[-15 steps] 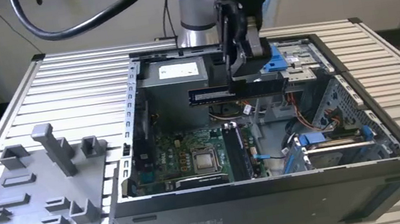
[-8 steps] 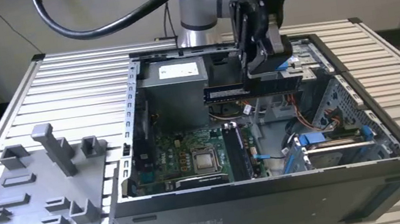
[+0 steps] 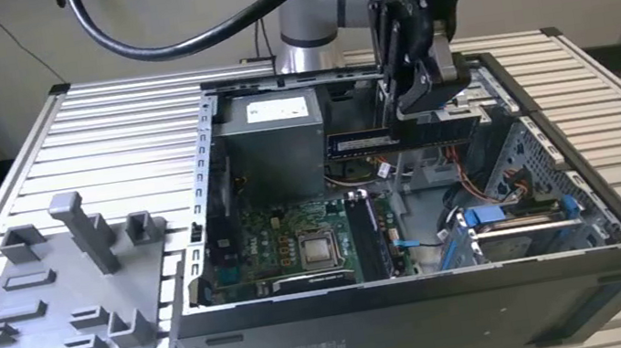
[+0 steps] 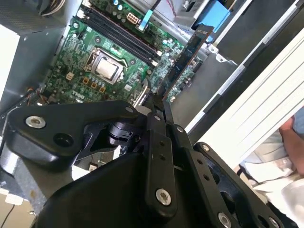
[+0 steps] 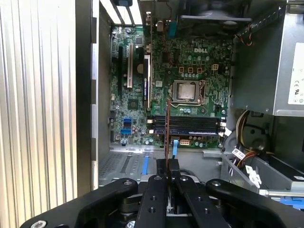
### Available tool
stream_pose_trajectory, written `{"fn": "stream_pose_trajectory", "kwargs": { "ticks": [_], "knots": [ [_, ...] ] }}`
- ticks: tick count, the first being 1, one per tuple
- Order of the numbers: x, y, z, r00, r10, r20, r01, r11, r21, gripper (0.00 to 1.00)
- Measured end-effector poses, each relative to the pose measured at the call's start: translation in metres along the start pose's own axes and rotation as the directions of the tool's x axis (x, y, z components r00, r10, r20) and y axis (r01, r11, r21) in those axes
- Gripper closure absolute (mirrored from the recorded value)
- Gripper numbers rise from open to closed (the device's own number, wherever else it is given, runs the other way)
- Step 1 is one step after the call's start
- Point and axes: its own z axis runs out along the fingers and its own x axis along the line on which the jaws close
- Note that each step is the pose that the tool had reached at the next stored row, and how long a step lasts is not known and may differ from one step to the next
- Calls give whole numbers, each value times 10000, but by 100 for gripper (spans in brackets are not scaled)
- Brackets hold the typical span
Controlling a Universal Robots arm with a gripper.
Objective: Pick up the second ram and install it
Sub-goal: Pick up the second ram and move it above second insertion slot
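Observation:
My gripper (image 3: 429,108) hangs over the open computer case (image 3: 429,304), shut on the second ram (image 3: 404,135), a long thin dark stick with a pale label, held level and on edge above the case's middle. In the second wrist view the stick (image 4: 189,53) juts out from the closed fingertips (image 4: 151,95) over the green motherboard (image 4: 102,64). In the first wrist view it shows edge-on as a thin line (image 5: 167,127) crossing the black memory slots (image 5: 190,126), clamped in the gripper (image 5: 167,167). It hangs clear of the board.
A grey power supply (image 3: 268,139) fills the case's back corner; a blue-trimmed drive cage (image 3: 515,222) with cables sits toward the exterior view's right. A grey fixture tray (image 3: 59,304) lies on the slatted table (image 3: 120,138) beside the case. A person's sleeve (image 4: 285,156) shows beyond the table.

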Motion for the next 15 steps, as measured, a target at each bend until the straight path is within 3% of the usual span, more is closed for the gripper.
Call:
{"fn": "stream_pose_trajectory", "kwargs": {
  "ticks": [9, 15],
  "knots": [
    [-5, -3, 0, 10000, -1, 0, 1, 10000, 0, 87],
    [-51, -23, 0, 10000, -1, 0, 1, 10000, 2, 87]
  ]
}}
